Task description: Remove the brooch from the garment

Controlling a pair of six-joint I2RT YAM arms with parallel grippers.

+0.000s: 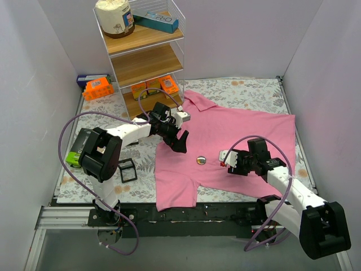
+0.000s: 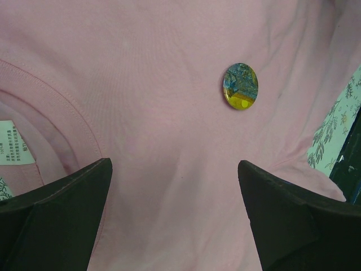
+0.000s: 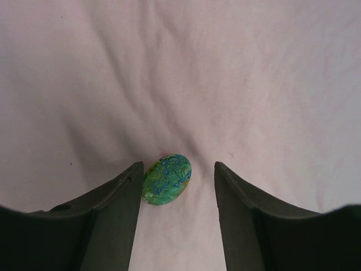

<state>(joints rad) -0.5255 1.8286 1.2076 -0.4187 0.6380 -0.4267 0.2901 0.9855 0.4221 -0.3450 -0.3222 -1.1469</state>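
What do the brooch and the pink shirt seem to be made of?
The brooch looks like a hard glossy disc with a printed blue-green face, glaring silvery from above: probably coated metal or plastic. The shirt looks like soft matte fabric, perhaps cotton, given its wrinkles and stitched seams.

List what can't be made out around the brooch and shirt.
Clasp of the brooch: every view, hidden under its face, against the shirt.
Print on the label: left wrist view, cut by the left edge, tiny.
Whether the right gripper touches the brooch: right wrist view, finger and rim meet, depth unclear.
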